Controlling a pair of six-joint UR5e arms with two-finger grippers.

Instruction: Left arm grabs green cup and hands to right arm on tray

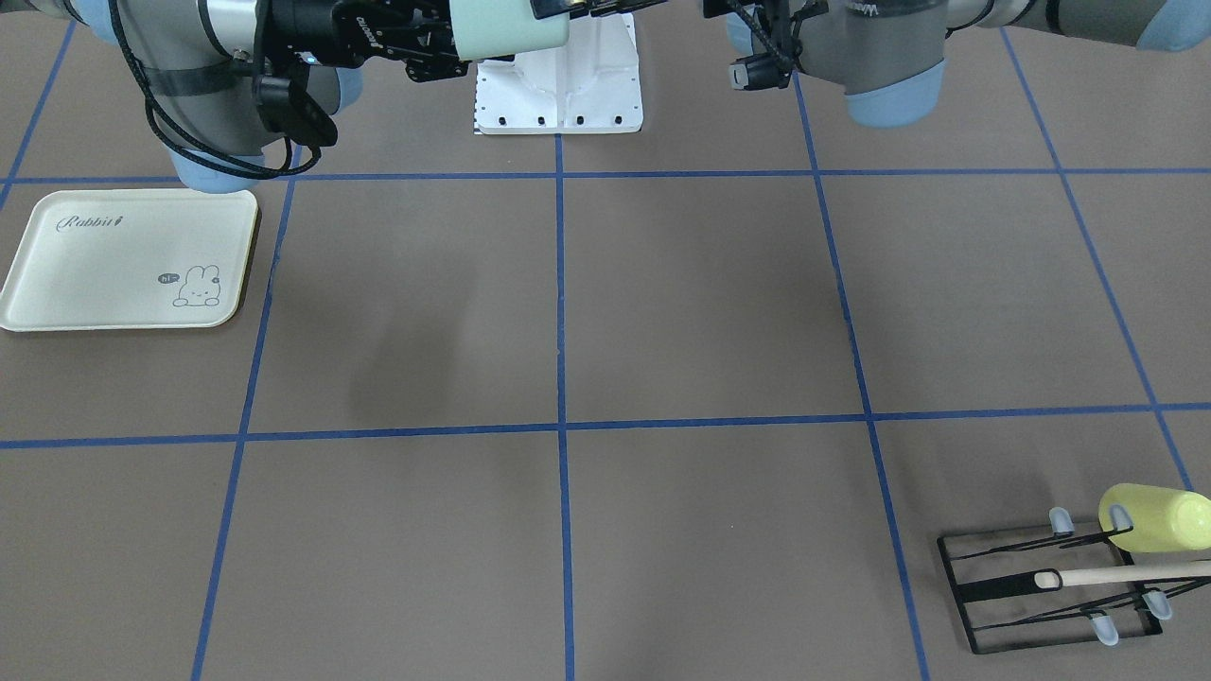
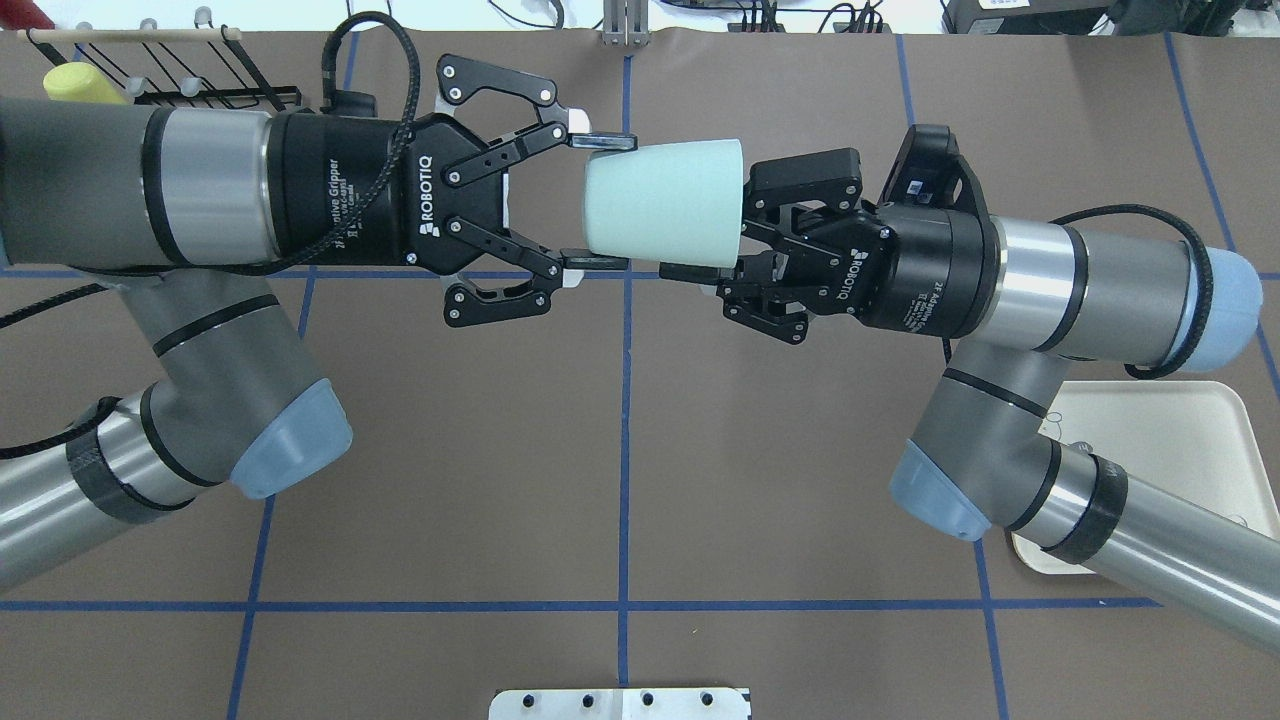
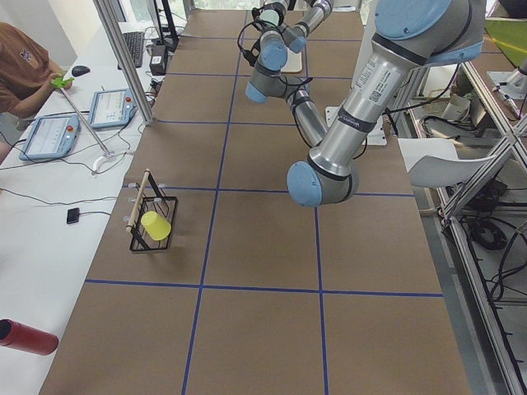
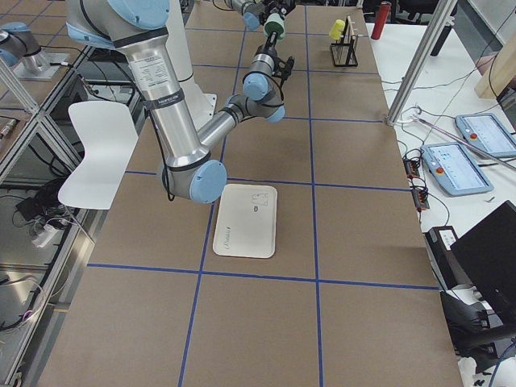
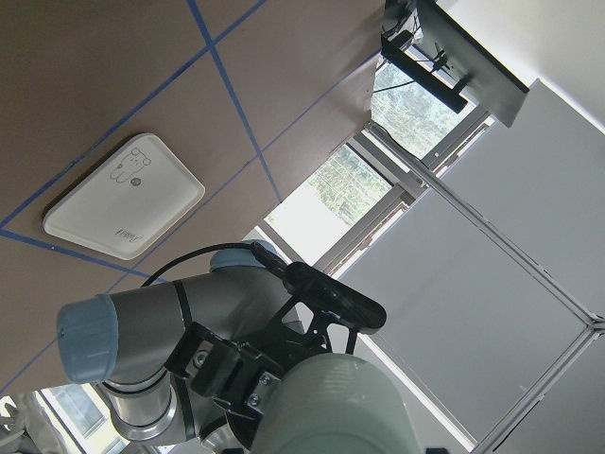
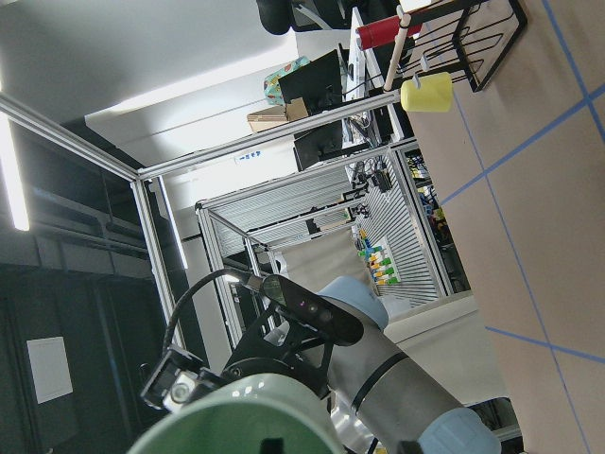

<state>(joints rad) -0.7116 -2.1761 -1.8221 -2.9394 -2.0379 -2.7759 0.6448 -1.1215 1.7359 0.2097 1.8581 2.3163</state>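
Plainly, the hand-over is at its midpoint. The small, tapered mint-green plastic cup (image 2: 662,203) lies on its side in the air, well above the brown tabletop (image 1: 700,303) with its blue tape grid. It hangs between the two black two-finger grippers, narrow base toward the left arm and mouth toward the right.

The left gripper (image 2: 598,201) has its fingers (image 2: 608,140) spread wide, one on each side of the cup's base. In the overhead view they press the wall from both sides.

The right gripper (image 2: 705,255) is drawn in narrow at the rim. One finger (image 2: 690,269) lies along the outside of the wall and the other is hidden by the cup, but it is still closing, and the left gripper carries the weight.

The flat cream rectangular tray (image 1: 114,274) with the rabbit drawing lies bare on the right arm's side, well apart from the cup.

I judge that the grab, the lift and the meeting in mid-air are done, and that the grip is passing to the right arm. Left to do: the right gripper closes on the cup, the left arm backs straight off the base, then the right arm carries the cup over and sets it on the tray.

A yellow plastic cup (image 1: 1156,517) sits on the black wire rack (image 1: 1005,583) at the far corner and plays no part here.
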